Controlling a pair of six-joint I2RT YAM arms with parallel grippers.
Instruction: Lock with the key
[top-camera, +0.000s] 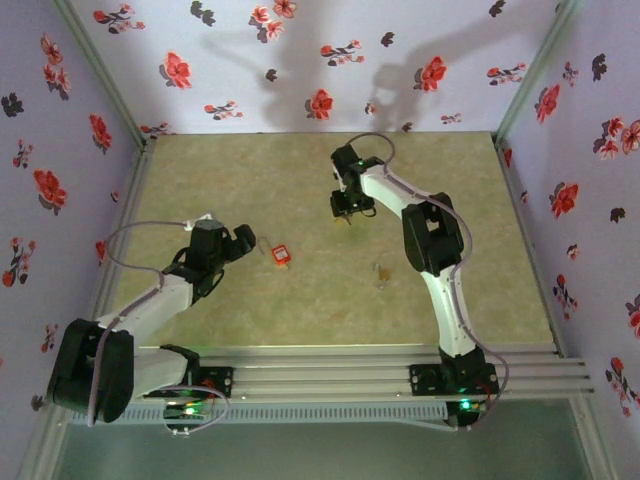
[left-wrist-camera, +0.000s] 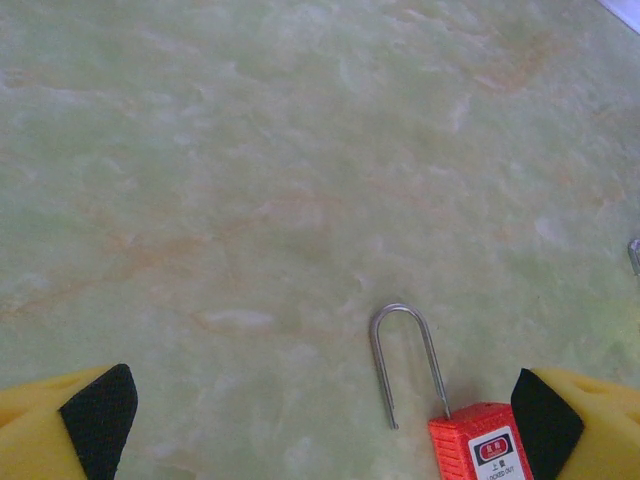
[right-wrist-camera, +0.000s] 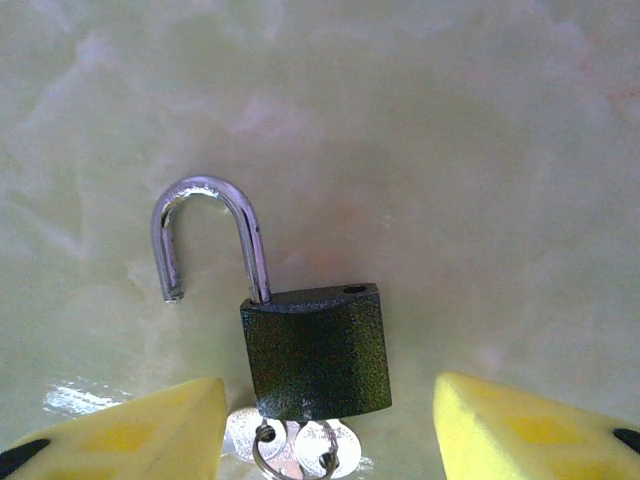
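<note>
A dark padlock (right-wrist-camera: 315, 350) lies flat on the table with its silver shackle (right-wrist-camera: 205, 235) swung open. Round silver keys on a ring (right-wrist-camera: 300, 445) stick out from its bottom end; which one is the key I cannot tell. My right gripper (right-wrist-camera: 330, 435) is open, its yellow fingers (right-wrist-camera: 130, 435) on either side of the lock body with gaps on both sides. From above, the right gripper (top-camera: 345, 212) hovers at the table's middle back. My left gripper (left-wrist-camera: 320, 425) is open just left of a red padlock (left-wrist-camera: 480, 445) whose shackle (left-wrist-camera: 405, 360) is open.
A small brass-coloured padlock (top-camera: 381, 271) lies on the table in front of the right arm. The red padlock (top-camera: 280, 254) sits just right of the left gripper (top-camera: 248, 240). Flowered walls close in the marbled table (top-camera: 300, 310) on three sides.
</note>
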